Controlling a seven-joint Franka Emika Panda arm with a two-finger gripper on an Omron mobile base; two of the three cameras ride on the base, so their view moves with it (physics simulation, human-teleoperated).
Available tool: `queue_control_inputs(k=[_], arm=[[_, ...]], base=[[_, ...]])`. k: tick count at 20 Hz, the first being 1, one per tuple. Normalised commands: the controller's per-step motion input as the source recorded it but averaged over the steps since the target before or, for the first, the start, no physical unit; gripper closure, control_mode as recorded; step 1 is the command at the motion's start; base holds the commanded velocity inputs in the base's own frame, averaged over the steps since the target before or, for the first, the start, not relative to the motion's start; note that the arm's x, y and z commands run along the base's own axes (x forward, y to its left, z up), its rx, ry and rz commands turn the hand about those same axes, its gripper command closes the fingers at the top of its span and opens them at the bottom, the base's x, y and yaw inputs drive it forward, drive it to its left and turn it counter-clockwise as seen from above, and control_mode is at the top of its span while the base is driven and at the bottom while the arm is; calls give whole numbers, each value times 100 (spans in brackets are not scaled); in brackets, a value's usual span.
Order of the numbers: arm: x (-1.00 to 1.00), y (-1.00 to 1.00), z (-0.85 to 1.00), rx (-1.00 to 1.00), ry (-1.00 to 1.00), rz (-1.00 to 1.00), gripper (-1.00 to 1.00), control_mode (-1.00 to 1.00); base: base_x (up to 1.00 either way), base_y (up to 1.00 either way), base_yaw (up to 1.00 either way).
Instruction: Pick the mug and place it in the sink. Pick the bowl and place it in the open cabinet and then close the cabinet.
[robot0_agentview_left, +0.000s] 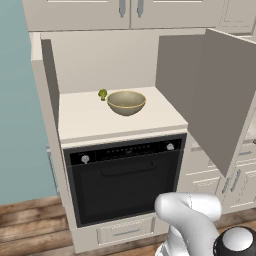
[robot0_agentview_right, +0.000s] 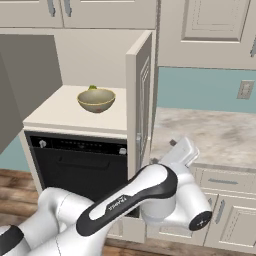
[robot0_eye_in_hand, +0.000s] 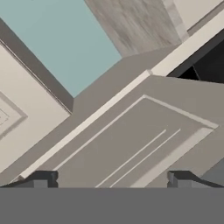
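A: We see the hand (robot0_eye_in_hand: 112, 179) in its own camera with its two dark fingertips (robot0_eye_in_hand: 43, 178) standing wide apart and nothing between them. Beyond them lies a raised-panel door face, close up and tilted.

B: Agreed. In the right base view our arm bends toward the edge of the right cabinet door (robot0_agentview_right: 140, 100), and the hand with its fingers shows at the top of the arm there.

A: Farther out, the bowl (robot0_agentview_left: 126, 102) sits upright on the beige floor of the open cabinet (robot0_agentview_left: 100, 60), above the black oven (robot0_agentview_left: 125, 175).

B: A small green broccoli-like item (robot0_agentview_left: 102, 93) stands just behind the bowl to its left; from the right side we catch only its tip over the rim.

A: Both cabinet doors stand open. The marbled surface (robot0_agentview_right: 210, 135) runs off to the right, cut by the frame edge.
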Motion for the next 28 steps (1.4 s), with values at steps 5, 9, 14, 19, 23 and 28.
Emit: queue_control_inputs(k=[5, 9, 14, 19, 23, 28], arm=[[2, 0, -20, 0, 0, 0, -100, -100], [4, 0, -12, 0, 0, 0, -100, -100], [36, 0, -5, 0, 0, 0, -100, -100], [17, 7, -2, 0, 0, 0, -100, -100], [0, 15, -3, 0, 0, 0, -100, -100], [0, 17, 0, 0, -2, 0, -100, -100]], base=[[0, 0, 0], [0, 0, 0], [0, 0, 0], [0, 0, 0], [0, 0, 0], [0, 0, 0]])
